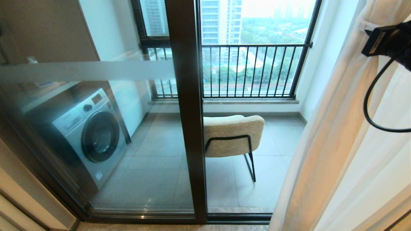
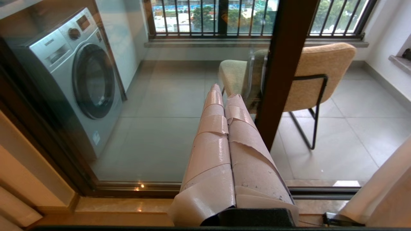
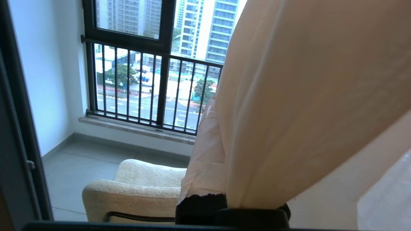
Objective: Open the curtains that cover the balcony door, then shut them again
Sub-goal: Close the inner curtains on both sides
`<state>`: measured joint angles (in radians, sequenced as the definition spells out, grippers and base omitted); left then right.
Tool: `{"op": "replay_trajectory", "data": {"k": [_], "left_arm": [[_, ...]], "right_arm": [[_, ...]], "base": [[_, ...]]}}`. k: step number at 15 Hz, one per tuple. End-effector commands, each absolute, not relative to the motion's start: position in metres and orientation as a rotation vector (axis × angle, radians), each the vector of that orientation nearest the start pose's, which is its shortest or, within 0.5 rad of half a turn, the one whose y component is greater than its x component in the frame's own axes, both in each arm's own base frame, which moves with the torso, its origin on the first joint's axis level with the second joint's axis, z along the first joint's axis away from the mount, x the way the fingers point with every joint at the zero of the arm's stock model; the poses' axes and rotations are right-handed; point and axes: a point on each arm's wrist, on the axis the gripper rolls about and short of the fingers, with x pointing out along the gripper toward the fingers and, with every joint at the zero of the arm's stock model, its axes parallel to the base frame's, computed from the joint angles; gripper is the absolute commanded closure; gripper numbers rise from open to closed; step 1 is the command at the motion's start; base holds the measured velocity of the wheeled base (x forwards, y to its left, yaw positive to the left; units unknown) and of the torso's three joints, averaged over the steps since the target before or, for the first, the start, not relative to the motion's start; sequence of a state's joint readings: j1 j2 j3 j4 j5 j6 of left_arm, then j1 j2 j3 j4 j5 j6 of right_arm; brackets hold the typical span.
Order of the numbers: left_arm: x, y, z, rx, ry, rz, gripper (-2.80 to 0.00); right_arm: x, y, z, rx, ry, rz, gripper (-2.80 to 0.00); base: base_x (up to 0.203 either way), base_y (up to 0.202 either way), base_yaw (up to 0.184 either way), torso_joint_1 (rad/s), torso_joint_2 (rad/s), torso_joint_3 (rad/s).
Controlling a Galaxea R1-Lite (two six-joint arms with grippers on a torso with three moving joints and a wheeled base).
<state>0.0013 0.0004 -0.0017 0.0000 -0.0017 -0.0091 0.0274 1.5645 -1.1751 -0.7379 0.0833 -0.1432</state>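
Curtains [image 1: 340, 144] bunched at right edge of balcony door [image 1: 188, 112], glass mostly uncovered. Right gripper [image 3: 221, 134] raised at curtain edge, jaws clamped on beige fold, fabric draped over one finger. Left gripper [image 2: 224, 99] low before glass, jaws pressed together, empty. Chair [image 1: 232, 134], washing machine [image 1: 91, 134] on balcony beyond.

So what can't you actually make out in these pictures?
- Right end effector: in the right wrist view the thick beige curtain drapes over all but one taped finger.
- Right arm: cut off by the head view's right edge.
- Silver front-loading washing machine: panel lettering too small, dimmed by the dark-framed glass balcony door.
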Motion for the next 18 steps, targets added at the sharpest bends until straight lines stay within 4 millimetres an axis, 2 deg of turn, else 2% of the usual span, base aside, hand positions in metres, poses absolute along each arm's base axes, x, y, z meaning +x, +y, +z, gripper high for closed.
{"op": "replay_trajectory", "data": {"k": [1,15,18], "left_arm": [[-0.0229,-0.0001,0.0759,-0.009,-0.002,0.000,0.00],[-0.0229,-0.0001,0.0759,-0.009,-0.002,0.000,0.00],[-0.0229,-0.0001,0.0759,-0.009,-0.002,0.000,0.00]], "right_arm": [[0.2850,0.0098,0.3380,-0.153,-0.357,0.085,0.00],[0.2875,0.0098,0.3358,-0.153,-0.350,0.086,0.00],[0.2880,0.0103,0.3356,-0.152,-0.349,0.088,0.00]], "base": [[0.000,0.192,-0.002,0.002,0.01,0.007],[0.000,0.190,0.001,0.001,0.00,0.002],[0.000,0.131,0.003,0.004,0.00,0.001]]}}
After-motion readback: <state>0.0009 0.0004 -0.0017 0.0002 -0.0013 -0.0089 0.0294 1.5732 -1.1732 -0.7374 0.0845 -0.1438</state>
